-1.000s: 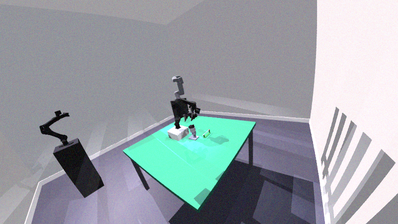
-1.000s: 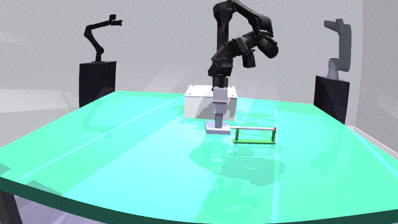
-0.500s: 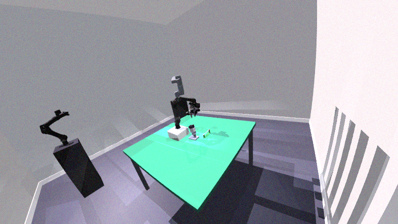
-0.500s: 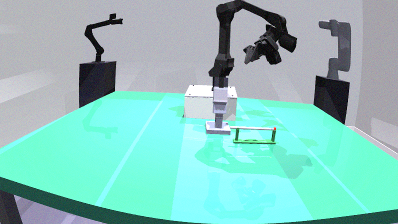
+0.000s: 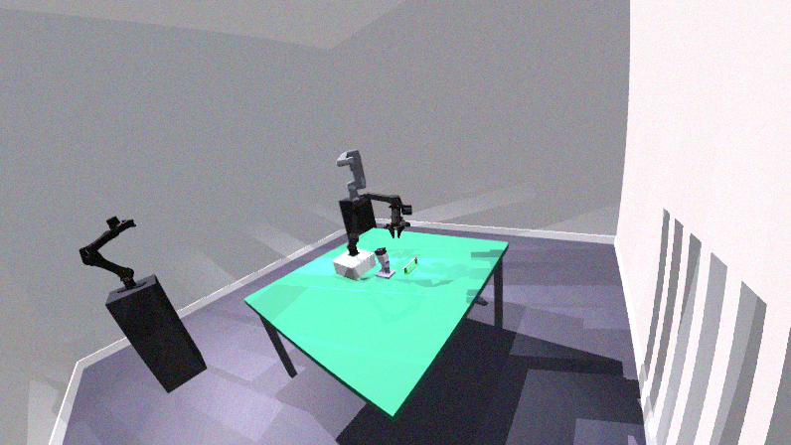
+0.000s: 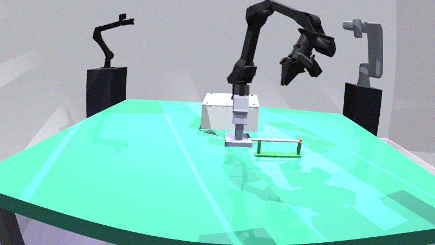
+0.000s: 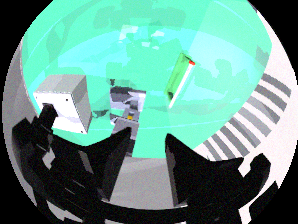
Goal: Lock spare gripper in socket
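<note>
The pin (image 5: 409,264) (image 6: 276,140) (image 7: 182,85), a white rod with a red end, lies across the two posts of a green rack (image 6: 277,154) (image 7: 175,74), apart from the lavender mount. The mount (image 5: 385,272) (image 6: 238,143) stands on a square base. A lavender upright body with a dark top, seemingly the spare gripper (image 5: 382,257) (image 6: 240,103), stands on it. Whether it is fully seated and the socket's hole are too small to tell. My gripper (image 5: 394,235) (image 6: 284,83) (image 7: 149,132) is open and empty, fingers partly apart, high above the table, touching nothing.
A white block (image 5: 353,266) (image 6: 228,117) (image 7: 61,104) under the arm's base stands behind the mount. All stand on the green table (image 5: 360,331) (image 6: 121,170). A black arm on a dark pedestal (image 5: 154,331) (image 6: 106,91) and a grey arm (image 5: 357,168) (image 6: 374,48) stand off the table.
</note>
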Tool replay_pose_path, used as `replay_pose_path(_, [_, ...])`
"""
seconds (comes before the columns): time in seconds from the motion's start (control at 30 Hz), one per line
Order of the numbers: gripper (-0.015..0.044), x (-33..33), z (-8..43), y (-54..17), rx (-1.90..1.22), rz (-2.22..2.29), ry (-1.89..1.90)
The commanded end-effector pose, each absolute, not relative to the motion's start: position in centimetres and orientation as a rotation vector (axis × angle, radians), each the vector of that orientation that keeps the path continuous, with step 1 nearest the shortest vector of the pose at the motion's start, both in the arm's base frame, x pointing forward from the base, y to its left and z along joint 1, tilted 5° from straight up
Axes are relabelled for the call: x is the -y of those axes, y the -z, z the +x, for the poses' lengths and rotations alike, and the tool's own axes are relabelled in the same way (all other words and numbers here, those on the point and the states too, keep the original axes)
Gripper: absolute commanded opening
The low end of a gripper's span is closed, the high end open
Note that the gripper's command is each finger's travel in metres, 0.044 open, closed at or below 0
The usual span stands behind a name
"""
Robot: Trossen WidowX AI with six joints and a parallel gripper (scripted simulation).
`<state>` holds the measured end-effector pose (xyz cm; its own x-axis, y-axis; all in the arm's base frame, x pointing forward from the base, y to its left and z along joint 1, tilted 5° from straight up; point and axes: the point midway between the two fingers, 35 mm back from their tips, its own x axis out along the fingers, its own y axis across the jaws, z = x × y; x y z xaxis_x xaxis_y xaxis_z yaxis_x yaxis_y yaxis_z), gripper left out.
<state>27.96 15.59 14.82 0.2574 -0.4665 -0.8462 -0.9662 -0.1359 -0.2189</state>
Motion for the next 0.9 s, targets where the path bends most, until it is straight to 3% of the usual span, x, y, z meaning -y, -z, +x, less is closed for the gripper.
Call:
replay_pose_path(0.0, [0.0180,-14.9,32.7,-13.0,-1.345,-1.601,-0.879])
replay_pose_path(0.2, [0.0180,-13.9,37.8,-11.2,-1.300,-1.495,-1.005])
replay_pose_path(0.47, [0.0180,-13.3,38.2,-10.5,-1.298,-1.495,-1.007])
replay_pose_path(0.87, [0.0180,-13.0,39.1,-3.7,-1.299,-1.495,-1.007])
